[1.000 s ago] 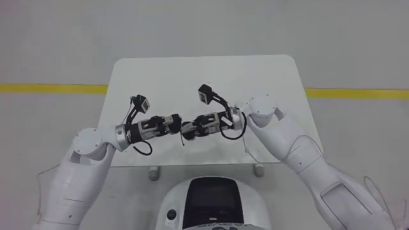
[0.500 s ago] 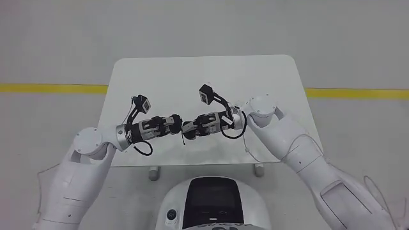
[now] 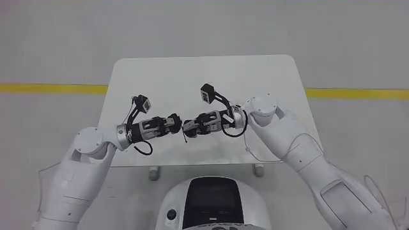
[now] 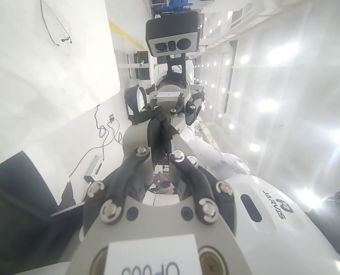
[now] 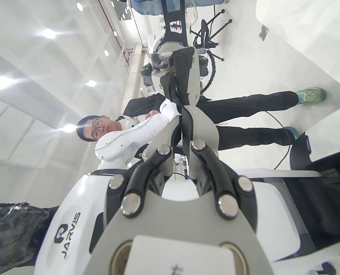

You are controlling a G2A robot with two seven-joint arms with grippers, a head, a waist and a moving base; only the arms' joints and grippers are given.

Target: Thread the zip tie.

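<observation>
Where the two arms meet over the white table (image 3: pixel 255 70), at about 7 o'clock from its centre, the left gripper (image 3: pixel 179 128) and the right gripper (image 3: pixel 188 127) stand tip to tip above the surface. The left arm comes in from 8 o'clock and the right arm from 4 o'clock. The zip tie (image 3: pixel 185 137) shows from above as a thin dark strand. It starts at the point where the tips touch and hangs toward 6 o'clock, short of the table's near edge.

Seen from its own wrist, the right gripper (image 5: pixel 184 133) has its jaws pressed together, with a dark strip pinched between the pale fingers (image 5: pixel 207 128). The left gripper (image 4: pixel 158 144) likewise has its jaws drawn in on a dark strip, and the right gripper's tips butt against them. The part of the tie inside the jaws is too thin to make out, so the exact spot of the grip cannot be told.

A thin dark loop (image 4: pixel 64 40) with a small head lies flat on the table, well apart from both grippers.
</observation>
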